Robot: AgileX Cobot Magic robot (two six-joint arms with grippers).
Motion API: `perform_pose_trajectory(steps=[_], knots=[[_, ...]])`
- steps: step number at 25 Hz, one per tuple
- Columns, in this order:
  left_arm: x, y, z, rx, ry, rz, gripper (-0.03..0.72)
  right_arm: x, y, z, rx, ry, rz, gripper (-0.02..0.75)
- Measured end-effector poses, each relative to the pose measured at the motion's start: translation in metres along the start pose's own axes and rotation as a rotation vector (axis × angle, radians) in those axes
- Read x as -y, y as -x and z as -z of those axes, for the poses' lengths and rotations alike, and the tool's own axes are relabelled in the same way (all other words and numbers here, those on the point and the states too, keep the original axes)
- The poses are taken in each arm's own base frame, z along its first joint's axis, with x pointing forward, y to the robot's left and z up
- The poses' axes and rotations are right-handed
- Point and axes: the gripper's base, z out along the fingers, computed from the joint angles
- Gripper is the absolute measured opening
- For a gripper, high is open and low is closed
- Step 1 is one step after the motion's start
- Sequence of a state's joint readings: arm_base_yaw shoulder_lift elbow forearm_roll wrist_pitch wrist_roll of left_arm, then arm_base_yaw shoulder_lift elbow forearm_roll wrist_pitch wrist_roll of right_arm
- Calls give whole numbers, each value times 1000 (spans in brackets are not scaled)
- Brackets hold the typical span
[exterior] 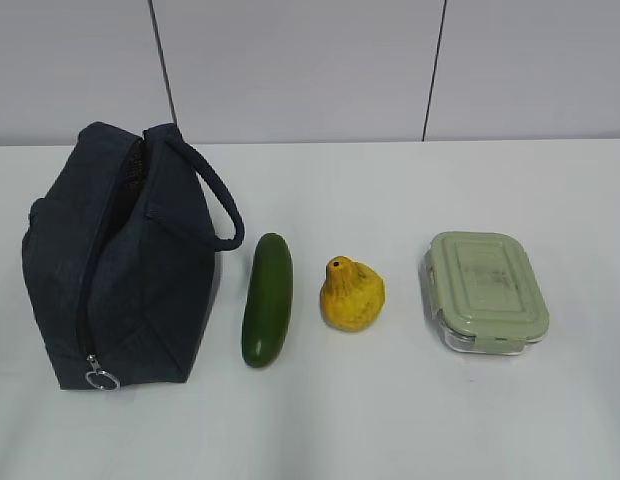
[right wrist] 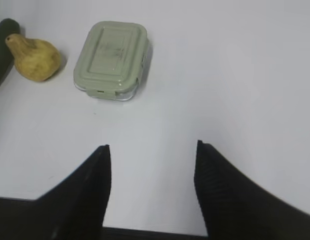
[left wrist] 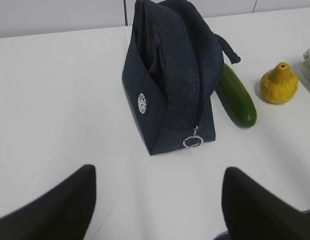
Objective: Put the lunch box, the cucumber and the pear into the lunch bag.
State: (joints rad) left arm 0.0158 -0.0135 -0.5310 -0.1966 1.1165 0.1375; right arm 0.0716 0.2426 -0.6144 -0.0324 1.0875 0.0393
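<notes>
The navy lunch bag (exterior: 115,262) stands at the left of the white table, its zipper open with the silver ring pull (exterior: 103,379) at the near end. The dark green cucumber (exterior: 268,298) lies right of it, then the yellow pear (exterior: 352,294), then the lunch box (exterior: 484,290) with its sage-green lid. No gripper shows in the exterior view. My left gripper (left wrist: 157,172) is open and empty, short of the bag (left wrist: 170,75). My right gripper (right wrist: 152,148) is open and empty, short of the lunch box (right wrist: 111,59).
A grey panelled wall (exterior: 310,70) runs behind the table. The pear (right wrist: 35,59) and the cucumber's end (right wrist: 4,40) lie left of the lunch box in the right wrist view. The cucumber (left wrist: 236,96) and pear (left wrist: 279,84) lie right of the bag in the left wrist view.
</notes>
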Motion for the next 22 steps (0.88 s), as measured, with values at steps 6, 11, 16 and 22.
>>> perform_pose_trajectory(steps=[6,11,16,22], knots=[[0,0,0,0,0,0,466,-2,41,-16,-48,0,5,461],[0,0,0,0,0,0,466,-3,78,-39,-91,0,12,573],[0,0,0,0,0,0,466,-5,113,-68,-151,-1,15,579],[0,0,0,0,0,0,466,-8,155,-114,-248,10,20,577]])
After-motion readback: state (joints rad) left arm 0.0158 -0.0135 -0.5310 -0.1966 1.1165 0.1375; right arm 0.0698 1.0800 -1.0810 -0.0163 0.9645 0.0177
